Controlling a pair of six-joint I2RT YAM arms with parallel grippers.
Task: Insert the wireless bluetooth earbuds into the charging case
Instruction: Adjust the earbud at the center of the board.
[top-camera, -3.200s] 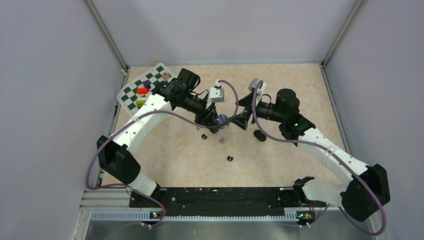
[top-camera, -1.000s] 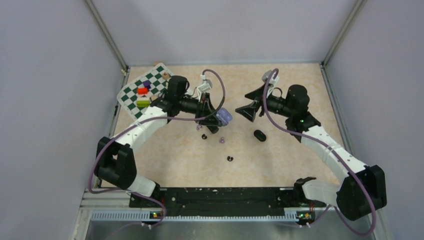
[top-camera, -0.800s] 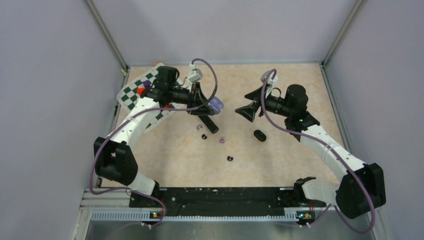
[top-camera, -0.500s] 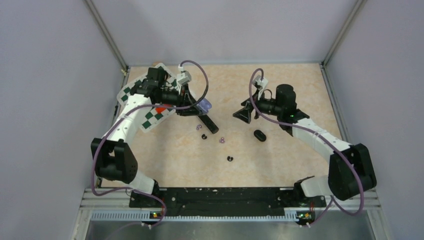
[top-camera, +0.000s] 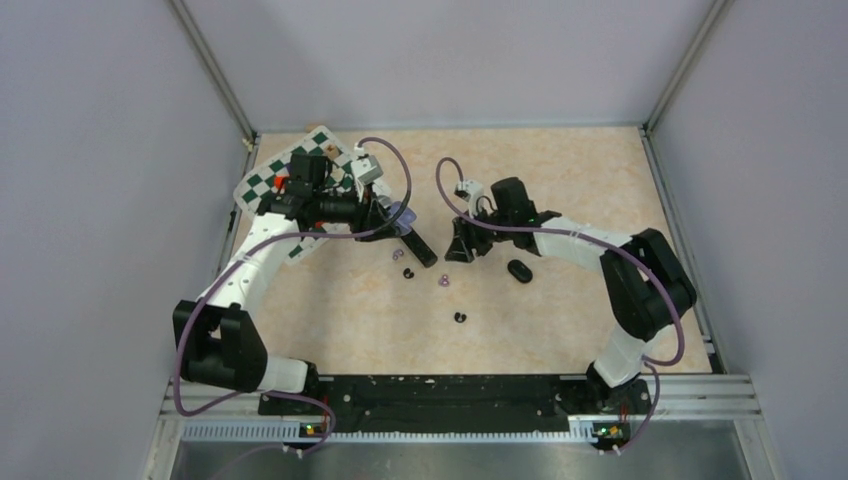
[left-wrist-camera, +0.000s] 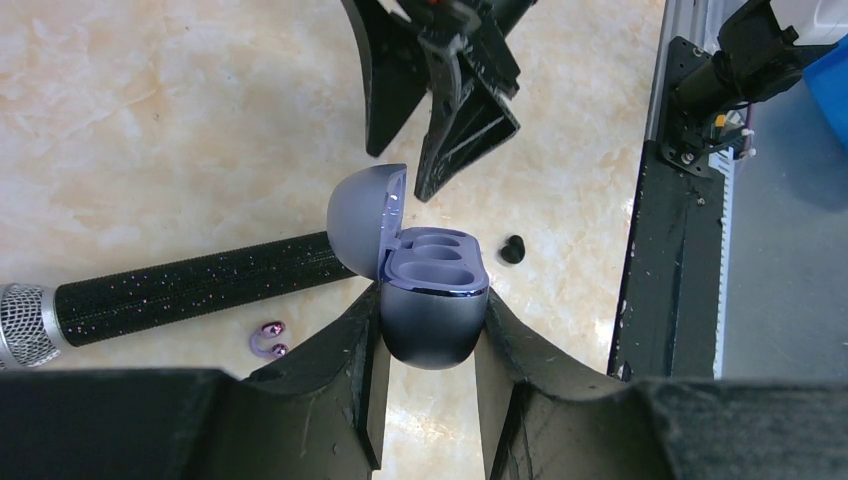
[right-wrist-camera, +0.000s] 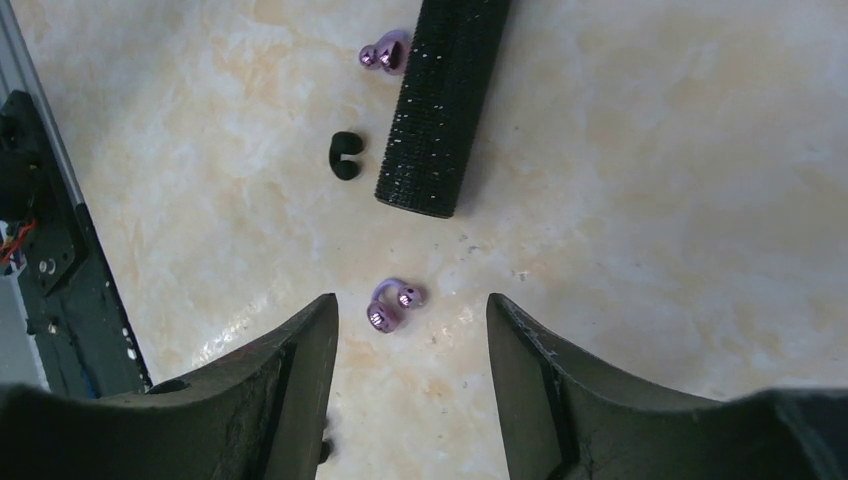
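Right fingers (right-wrist-camera: 300, 350) half-open, above and short of purple earbud (right-wrist-camera: 390, 305) on tabletop (right-wrist-camera: 620, 250), no contact yet. Tiny, light, glossy, likely slippery: pinch gently across the bulbs. Farther back, left fingers (left-wrist-camera: 350, 350) clamped on open charging case (left-wrist-camera: 432, 325), sockets empty

The microphone (right-wrist-camera: 440, 110) blocks room just beyond the purple earbud (right-wrist-camera: 390, 303).

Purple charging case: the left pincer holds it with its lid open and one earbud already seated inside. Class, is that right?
No. The left pincer holds the purple charging case with its lid open, but both wells are empty; the left wrist view shows it.
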